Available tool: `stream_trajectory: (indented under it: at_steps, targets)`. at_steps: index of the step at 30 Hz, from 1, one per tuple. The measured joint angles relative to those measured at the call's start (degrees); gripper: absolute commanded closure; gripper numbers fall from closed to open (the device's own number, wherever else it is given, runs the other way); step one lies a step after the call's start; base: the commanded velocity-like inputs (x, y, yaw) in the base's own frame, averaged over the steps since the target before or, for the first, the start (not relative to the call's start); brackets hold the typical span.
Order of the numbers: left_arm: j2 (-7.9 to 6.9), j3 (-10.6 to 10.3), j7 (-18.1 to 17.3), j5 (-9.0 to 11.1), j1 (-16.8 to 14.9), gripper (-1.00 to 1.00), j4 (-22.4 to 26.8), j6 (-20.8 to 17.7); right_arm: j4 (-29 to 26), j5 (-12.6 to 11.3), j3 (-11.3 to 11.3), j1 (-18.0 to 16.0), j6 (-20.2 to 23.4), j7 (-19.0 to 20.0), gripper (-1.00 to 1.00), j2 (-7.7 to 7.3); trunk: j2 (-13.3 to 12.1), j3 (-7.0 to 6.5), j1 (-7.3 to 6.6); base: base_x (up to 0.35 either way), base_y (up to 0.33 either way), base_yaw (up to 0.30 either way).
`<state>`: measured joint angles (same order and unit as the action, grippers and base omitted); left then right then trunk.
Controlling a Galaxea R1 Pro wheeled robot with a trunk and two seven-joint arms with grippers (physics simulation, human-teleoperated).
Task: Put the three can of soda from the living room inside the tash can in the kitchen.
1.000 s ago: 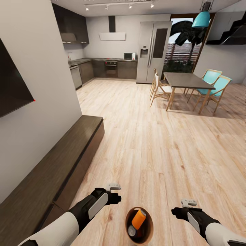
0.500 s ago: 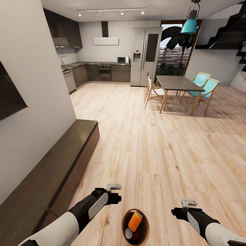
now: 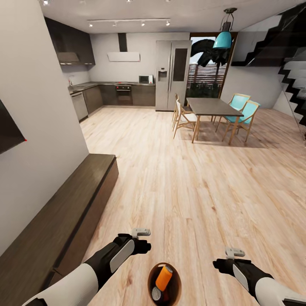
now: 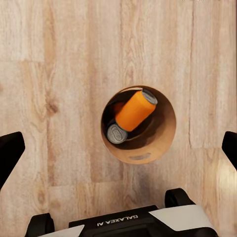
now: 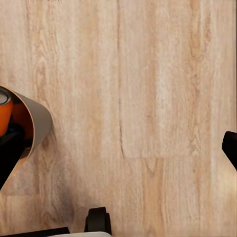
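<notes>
The tash can (image 3: 174,285), a small round brown-lined bin, stands on the wood floor low in the head view, between my two arms. An orange can of soda (image 3: 162,278) lies tilted inside it, with the silver top of a second can (image 3: 156,293) below. In the left wrist view the tash can (image 4: 165,129) holds the orange can (image 4: 136,109) and the silver top (image 4: 117,133). My left gripper (image 3: 143,243) hangs open over the floor just left of the bin. My right gripper (image 3: 224,262) is open to the bin's right. The kitchen (image 3: 123,90) lies far ahead.
A long dark bench (image 3: 63,212) runs along the white wall on my left. Ahead are a steel fridge (image 3: 170,74) and a dining table (image 3: 212,106) with chairs. Stairs (image 3: 293,63) rise at the right. My base (image 4: 133,222) sits close behind the bin.
The whole head view has swung: the kitchen and table sit further left and lower in the picture, and the stairs have come in. The bin has drifted slightly left. Both arms hold their pose.
</notes>
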<state>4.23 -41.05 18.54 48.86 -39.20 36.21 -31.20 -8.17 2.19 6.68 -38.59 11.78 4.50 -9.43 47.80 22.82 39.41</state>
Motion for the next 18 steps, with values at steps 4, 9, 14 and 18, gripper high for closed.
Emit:
stream_trajectory:
  at_steps: [4, 9, 14, 18]
  targets:
    - [-0.01, 0.0, 0.0, 0.0, 0.0, -1.0, 0.0, 0.1, 0.1, 0.0, 0.0, 0.0, 0.0, 0.0, -1.0, 0.02, -1.6, -1.08, -0.88, 0.0, 0.0, -0.111]
    - [0.01, 0.0, 0.0, 0.0, 0.0, -1.0, 0.0, 0.1, 0.1, 0.0, 0.0, 0.0, 0.0, 0.0, -1.0, 0.03, -3.6, -2.43, -1.98, 0.0, 0.0, -0.108]
    - [0.0, 0.0, 0.0, 0.0, 0.0, -1.0, 0.0, 0.1, 0.1, 0.0, 0.0, 0.0, 0.0, 0.0, -1.0, 0.03, -5.6, -3.78, -3.08, 0.0, 0.0, -0.104]
    - [-0.01, 0.0, 0.0, 0.0, 0.0, -1.0, 0.0, 0.2, 0.1, 0.0, 0.0, 0.0, 0.0, 0.0, -1.0, 0.03, -6.4, -4.51, -3.52, 0.0, 0.0, -0.097]
